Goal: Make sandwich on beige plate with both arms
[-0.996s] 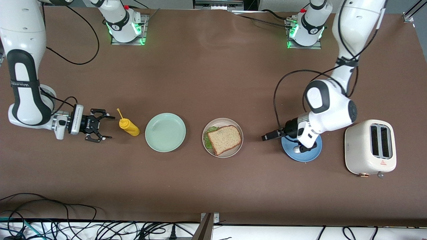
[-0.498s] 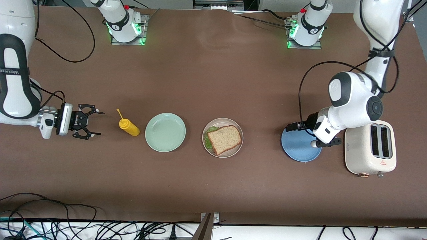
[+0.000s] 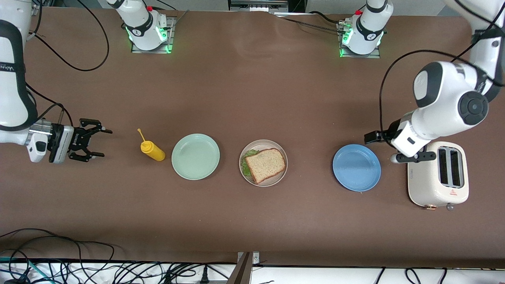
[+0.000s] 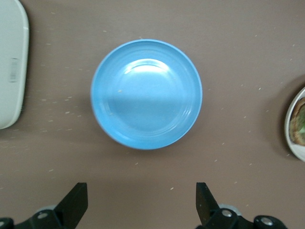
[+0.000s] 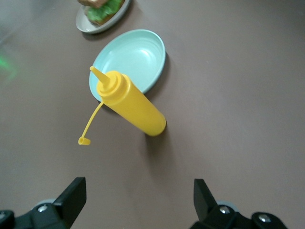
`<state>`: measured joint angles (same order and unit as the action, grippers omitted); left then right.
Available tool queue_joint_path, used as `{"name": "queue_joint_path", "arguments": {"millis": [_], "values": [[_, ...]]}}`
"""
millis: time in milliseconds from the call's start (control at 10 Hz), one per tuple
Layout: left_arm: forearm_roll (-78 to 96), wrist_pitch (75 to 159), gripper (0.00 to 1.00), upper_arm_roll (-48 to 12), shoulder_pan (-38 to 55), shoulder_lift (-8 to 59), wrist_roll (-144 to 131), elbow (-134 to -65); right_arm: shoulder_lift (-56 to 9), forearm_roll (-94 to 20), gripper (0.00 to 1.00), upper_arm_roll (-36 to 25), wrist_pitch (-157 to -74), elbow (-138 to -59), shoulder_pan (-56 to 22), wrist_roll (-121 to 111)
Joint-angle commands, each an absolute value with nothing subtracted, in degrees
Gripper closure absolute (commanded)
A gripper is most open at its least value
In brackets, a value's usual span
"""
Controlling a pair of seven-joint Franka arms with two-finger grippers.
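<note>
- While the sandwich lies assembled on the beige plate, with the top slice of bread covering a green lettuce leaf that peeks out at the edge toward the right arm's end, both arms are seen drawn back from the middle of the table compared with a second ago.
- Over that second the left gripper has been lifted off the blue plate and is now found up in the air over the bare table between that plate and the toaster; its fingers are spread wide apart and nothing is carried between them.
- Confirmation is given by the left wrist view, where the blue plate is shown whole and bare, with both fingertips standing well apart.
- Over the same second the right gripper has been pulled away from the yellow squeeze bottle toward the right arm's end of the table; its fingers are likewise held wide apart and empty.
- Nothing else is seen to have shifted: the bottle still stands beside the mint-green plate, and the beige plate remains between the mint-green plate and the blue plate.
- From this layout the task is judged to be finished, or very nearly so, and the retreat of both arms is read as a return to rest, not as an approach to another item.
- No further piece of bread or lettuce is seen on the table to be added.
</note>
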<state>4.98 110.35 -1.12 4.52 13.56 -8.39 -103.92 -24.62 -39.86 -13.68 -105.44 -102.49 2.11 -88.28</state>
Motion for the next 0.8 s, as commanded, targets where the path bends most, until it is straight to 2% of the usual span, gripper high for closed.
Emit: {"name": "queue_joint_path", "arguments": {"millis": [0, 398, 697], "values": [[0.0, 107.1, 0.00, -1.2, 4.4, 10.6, -9.1, -103.4, -18.8, -30.7, 0.00, -11.3, -105.9, -103.2, 2.6, -72.3], [-3.5, 100.3, 0.00, -1.1, 3.9, 9.6, -8.6, -98.6, -11.7, -16.0, 0.00, -7.0, -105.2, -103.3, 2.6, -48.8], [-3.4, 95.6, 0.00, -1.1, 3.9, 9.6, -8.6, -94.7, -5.5, -6.6, 0.00, -6.8, -103.6, -103.3, 1.4, -36.4]]}}
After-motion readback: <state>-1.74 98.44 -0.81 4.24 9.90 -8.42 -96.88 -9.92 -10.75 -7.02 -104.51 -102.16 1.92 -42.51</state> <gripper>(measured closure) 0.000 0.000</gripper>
